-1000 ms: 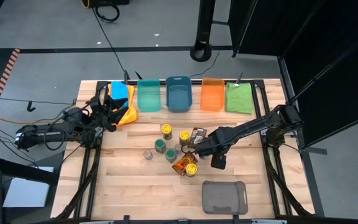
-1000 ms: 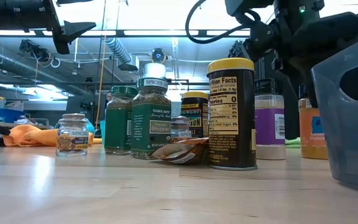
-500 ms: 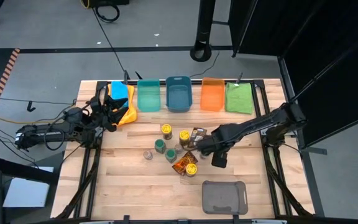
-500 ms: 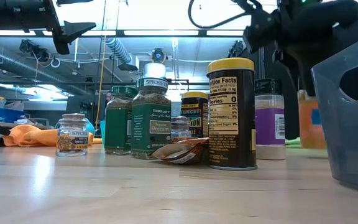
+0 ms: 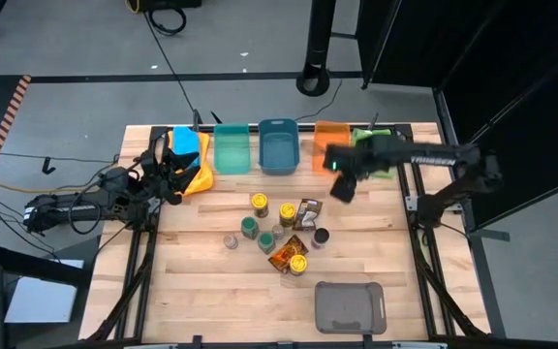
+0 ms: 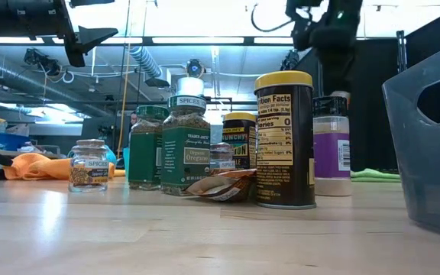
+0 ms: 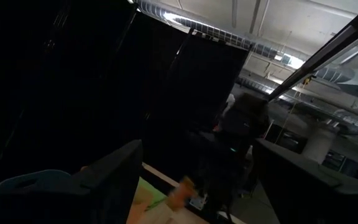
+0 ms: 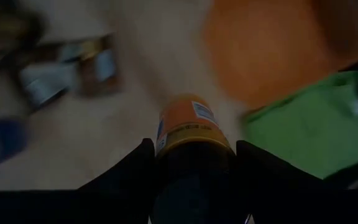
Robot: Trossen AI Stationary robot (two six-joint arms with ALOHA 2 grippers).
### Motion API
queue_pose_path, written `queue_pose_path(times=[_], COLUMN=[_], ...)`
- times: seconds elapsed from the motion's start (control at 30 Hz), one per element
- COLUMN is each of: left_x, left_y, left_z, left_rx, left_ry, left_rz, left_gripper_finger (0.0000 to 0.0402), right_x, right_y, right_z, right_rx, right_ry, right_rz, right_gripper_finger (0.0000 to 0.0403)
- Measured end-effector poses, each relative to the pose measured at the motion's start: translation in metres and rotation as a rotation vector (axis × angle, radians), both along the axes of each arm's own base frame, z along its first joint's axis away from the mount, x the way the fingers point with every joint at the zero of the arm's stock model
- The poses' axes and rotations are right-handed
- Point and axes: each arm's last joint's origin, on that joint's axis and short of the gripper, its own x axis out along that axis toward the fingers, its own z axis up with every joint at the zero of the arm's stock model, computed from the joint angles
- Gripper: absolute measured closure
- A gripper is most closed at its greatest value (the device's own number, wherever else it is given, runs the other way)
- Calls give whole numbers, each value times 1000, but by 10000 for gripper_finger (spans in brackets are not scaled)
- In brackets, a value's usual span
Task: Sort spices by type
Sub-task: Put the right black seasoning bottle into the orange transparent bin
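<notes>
My right gripper (image 5: 342,186) hangs over the table's far part, in front of the orange bin (image 5: 330,145) and the green cloth (image 5: 373,153). It is shut on an orange jar with a dark lid (image 8: 188,127). Several spice jars (image 5: 258,202) (image 5: 298,262) and foil packets (image 5: 284,254) rest on the table's middle; the jars stand on their bases. In the low view a yellow-lidded dark jar (image 6: 284,141) stands foremost. My left gripper (image 5: 168,167) waits open at the far left, raised, by the yellow cloth (image 5: 200,174). My right gripper pinches the orange jar at its dark lid end (image 8: 191,155) between its two fingers (image 8: 135,171). The fingers come from above, pointing steeply down. The jar hangs below them, lid up, lifted clear of the table.
A teal bin (image 5: 231,148) and a blue bin (image 5: 278,145) stand in the far row beside the orange one. A flat grey tray (image 5: 349,305) lies near the front edge. Its wall (image 6: 434,153) fills the low view's right side.
My right gripper has risen from the right side of the spice cluster and swung toward the far edge, rolling as it went. It has carried the orange jar off the table, up to the front of the orange bin and green cloth. The other spices have stayed put.
</notes>
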Motion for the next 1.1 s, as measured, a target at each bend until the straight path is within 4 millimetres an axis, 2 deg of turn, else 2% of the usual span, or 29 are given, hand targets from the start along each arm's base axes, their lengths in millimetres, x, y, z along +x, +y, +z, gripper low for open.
queue_pose_path(times=[0.2, 0.5, 0.67, 0.87, 1.1], left_x=[0, 0, 0, 0, 0], left_y=[0, 1, 1, 1, 1], left_z=[0, 0, 0, 0, -1], left_rx=[-2, -11, -12, -13, -14], left_ry=[-1, -2, -2, 1, 6], left_rz=[-2, 24, 27, 27, 30], left_gripper_finger=[92, 92, 92, 92, 92], right_x=[-2, 23, 35, 34, 29], right_y=[-62, -118, -128, -126, -128], right_z=[-10, -23, -34, -42, -34], right_rx=[-9, 0, 48, 98, 60], right_ry=[-34, 22, 106, 119, 61], right_rz=[-75, -31, 13, 63, 25], right_gripper_finger=[202, 202, 202, 201, 80])
